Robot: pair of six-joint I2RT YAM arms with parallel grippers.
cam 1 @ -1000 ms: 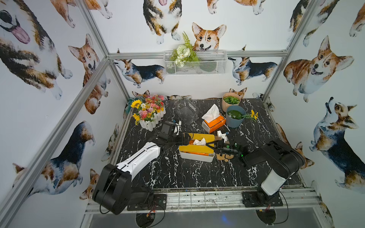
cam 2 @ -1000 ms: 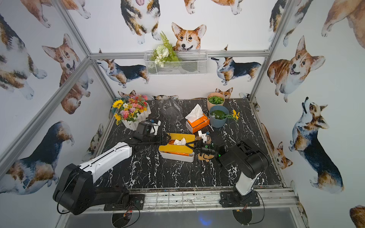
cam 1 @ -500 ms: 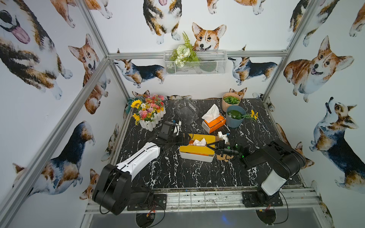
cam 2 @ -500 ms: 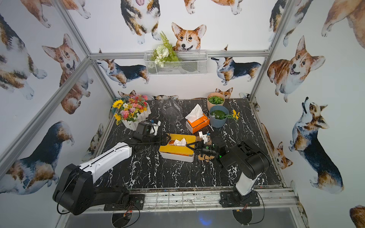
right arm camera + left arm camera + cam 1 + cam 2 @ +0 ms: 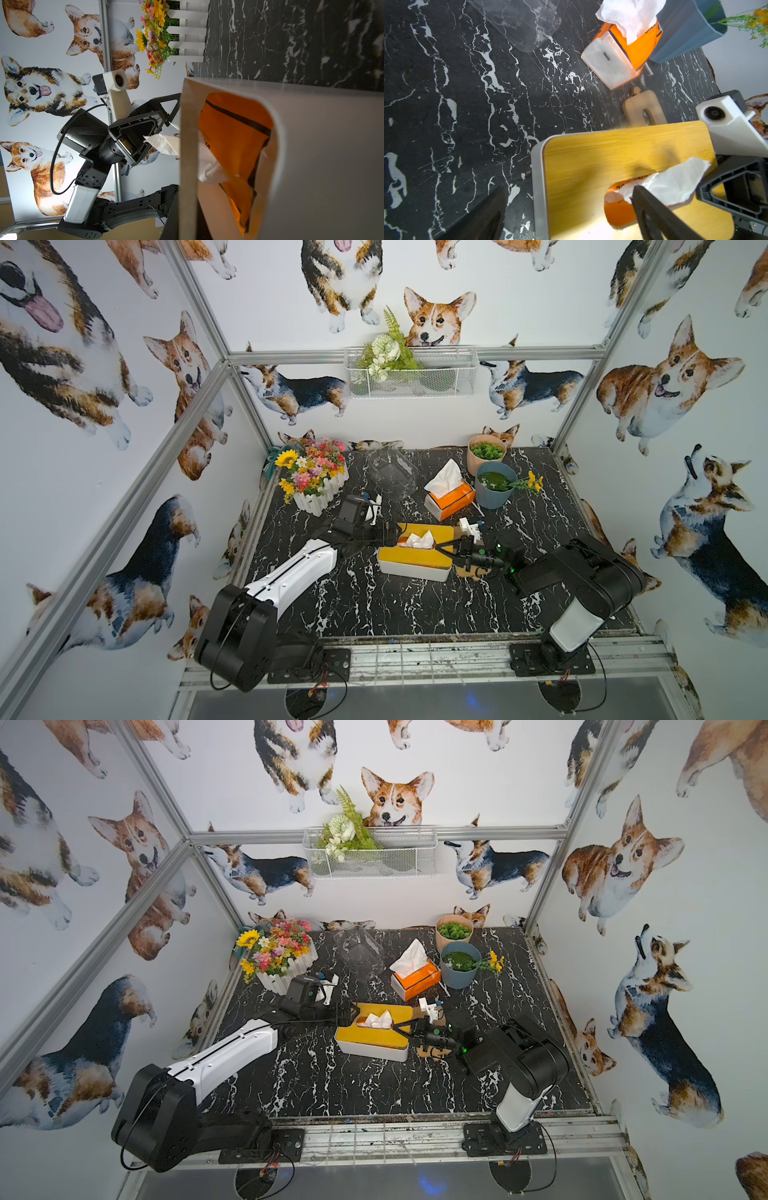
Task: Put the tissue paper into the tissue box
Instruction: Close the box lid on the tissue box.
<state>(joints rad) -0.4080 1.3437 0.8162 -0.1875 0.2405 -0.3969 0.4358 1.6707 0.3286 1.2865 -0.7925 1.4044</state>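
The left pincer [image 5: 568, 189] stands wide open over the slot of the tissue box [image 5: 411, 572], holding nothing, one finger just beside the white tissue paper [image 5: 419, 540] that pokes out. The right pincer [image 5: 439, 546] is closed at the box's other end. An orange pack [image 5: 616, 212] lies inside.

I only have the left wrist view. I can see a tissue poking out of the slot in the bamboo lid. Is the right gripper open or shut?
Observer: Shut. In both top views the right gripper sits at the end of the tissue box nearest the right arm.
Operator: Can you see inside the box?
Observer: Yes. The right wrist view looks in under the bamboo lid, and the orange tissue pack lies inside.
Operator: Anything toward the back left that I can't see?
Observer: A flower planter with a white picket fence stands there, near the corner.
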